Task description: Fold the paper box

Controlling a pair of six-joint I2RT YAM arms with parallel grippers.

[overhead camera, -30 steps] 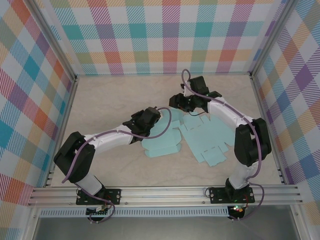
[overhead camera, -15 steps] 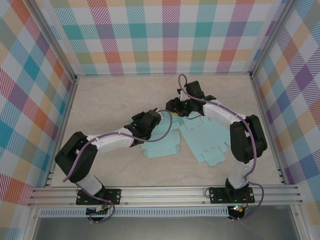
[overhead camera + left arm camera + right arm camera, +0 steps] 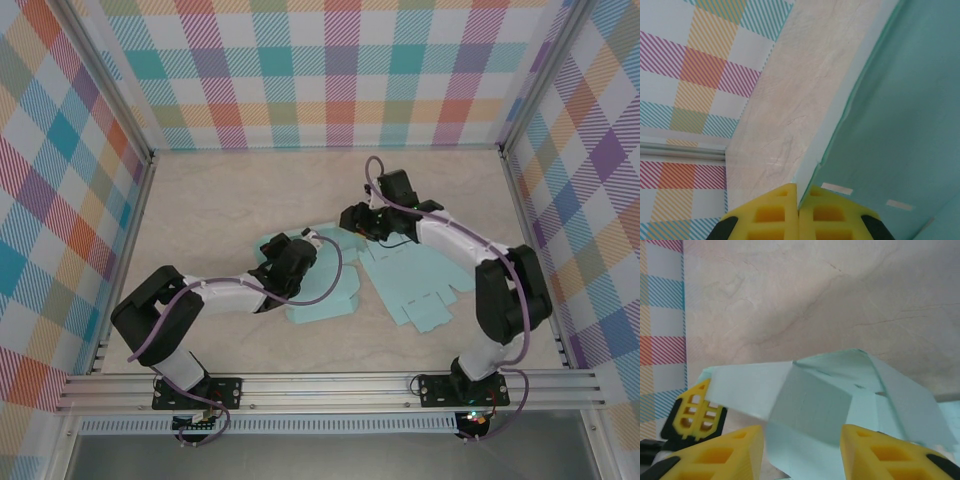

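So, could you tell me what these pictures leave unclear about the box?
Left wrist view: past the left gripper, the box runs off the right edge; shape unreadable.
Top view: the left gripper covers part of the box.
Right wrist view: the bottom edge cuts the right gripper; contact with the box cannot be told.

Marbled tabletop (image 3: 220,200), plaid walls (image 3: 340,70)
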